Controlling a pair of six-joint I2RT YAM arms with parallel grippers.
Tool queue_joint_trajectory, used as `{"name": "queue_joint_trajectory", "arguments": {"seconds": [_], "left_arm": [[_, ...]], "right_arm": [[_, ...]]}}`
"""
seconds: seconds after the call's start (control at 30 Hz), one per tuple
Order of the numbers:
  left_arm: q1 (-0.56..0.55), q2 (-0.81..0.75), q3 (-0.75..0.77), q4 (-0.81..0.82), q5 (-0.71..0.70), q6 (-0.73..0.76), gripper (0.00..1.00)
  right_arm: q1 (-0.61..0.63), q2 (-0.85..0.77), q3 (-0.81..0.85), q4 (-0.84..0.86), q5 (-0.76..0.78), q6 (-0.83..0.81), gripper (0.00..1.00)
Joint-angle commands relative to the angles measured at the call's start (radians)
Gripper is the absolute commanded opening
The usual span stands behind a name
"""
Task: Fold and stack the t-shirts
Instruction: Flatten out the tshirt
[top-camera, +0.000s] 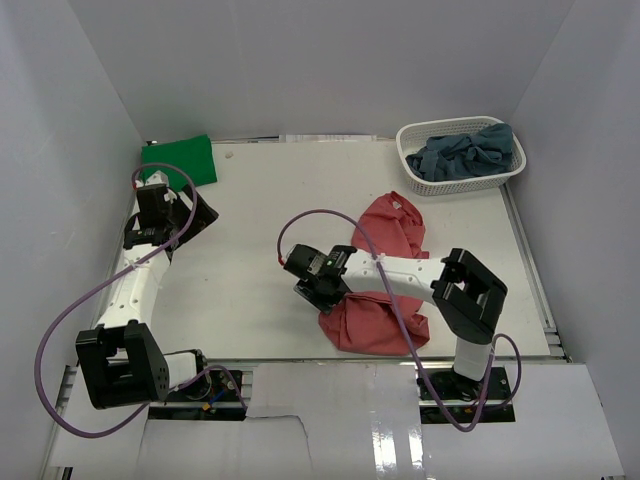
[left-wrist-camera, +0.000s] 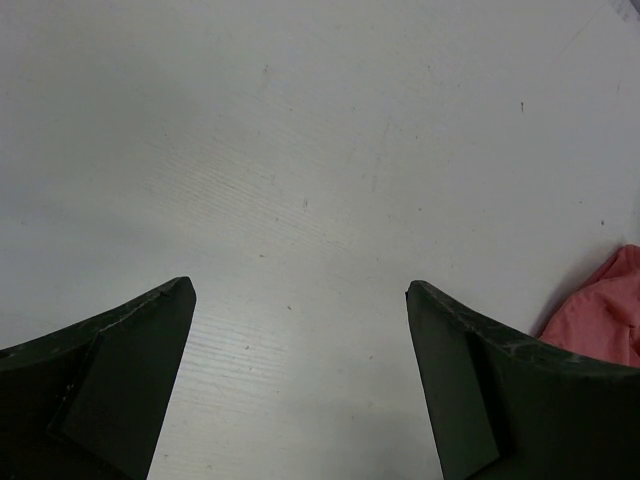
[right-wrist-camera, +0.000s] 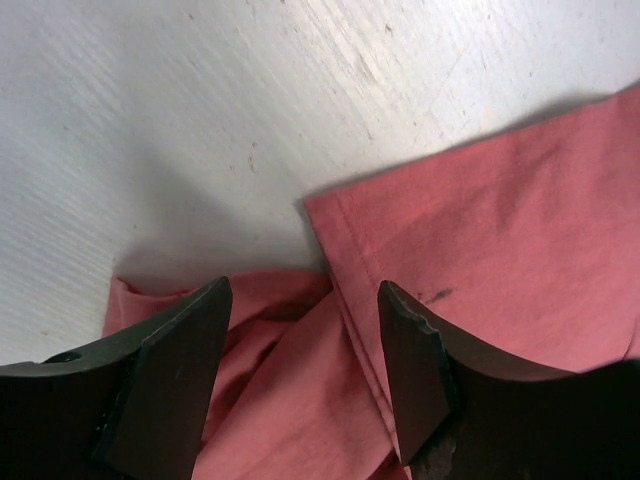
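Observation:
A salmon-red t-shirt (top-camera: 385, 270) lies crumpled on the table right of centre; it fills the right wrist view (right-wrist-camera: 480, 250), and an edge shows in the left wrist view (left-wrist-camera: 605, 315). My right gripper (top-camera: 312, 290) is open just above its left hem corner, jaws either side of a cloth fold (right-wrist-camera: 305, 300). A bright green t-shirt (top-camera: 180, 160) lies folded at the far left. Grey-blue t-shirts (top-camera: 465, 155) are heaped in the basket. My left gripper (top-camera: 195, 215) is open and empty over bare table (left-wrist-camera: 300, 290), near the green shirt.
A white lattice basket (top-camera: 415, 170) stands at the far right corner. White walls close the table (top-camera: 260, 220) on the left, back and right. Purple cables loop off both arms.

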Motion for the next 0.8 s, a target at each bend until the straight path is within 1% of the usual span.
{"name": "queue_joint_trajectory", "arguments": {"seconds": [0.0,0.17,0.23,0.33,0.37,0.4,0.43,0.67,0.77], "left_arm": [[0.006,-0.018,0.031,-0.006,0.011,-0.004,0.98],[0.005,-0.021,0.031,-0.006,0.012,-0.001,0.98],[0.005,-0.021,0.031,-0.005,0.012,-0.001,0.98],[0.006,-0.023,0.031,-0.005,0.015,0.001,0.98],[0.006,-0.023,0.029,-0.005,0.015,0.001,0.98],[0.005,-0.023,0.029,-0.006,0.015,-0.001,0.98],[0.005,-0.023,0.029,-0.003,0.015,0.001,0.98],[0.006,-0.021,0.028,-0.002,0.02,0.002,0.98],[0.005,-0.023,0.028,-0.002,0.02,0.004,0.98]], "right_arm": [[-0.004,0.028,0.048,0.029,0.025,-0.019,0.65],[-0.01,0.063,0.053,0.046,0.023,-0.029,0.63],[-0.019,0.069,0.053,0.051,0.022,-0.029,0.6],[-0.033,0.074,0.044,0.065,0.014,-0.029,0.59],[-0.039,0.072,0.042,0.074,0.007,-0.029,0.57],[-0.049,0.072,0.036,0.08,0.005,-0.029,0.52],[-0.053,0.071,0.035,0.083,0.004,-0.029,0.51],[-0.073,0.095,0.03,0.098,-0.016,-0.035,0.49],[-0.085,0.101,0.022,0.117,-0.059,-0.038,0.52]]}}
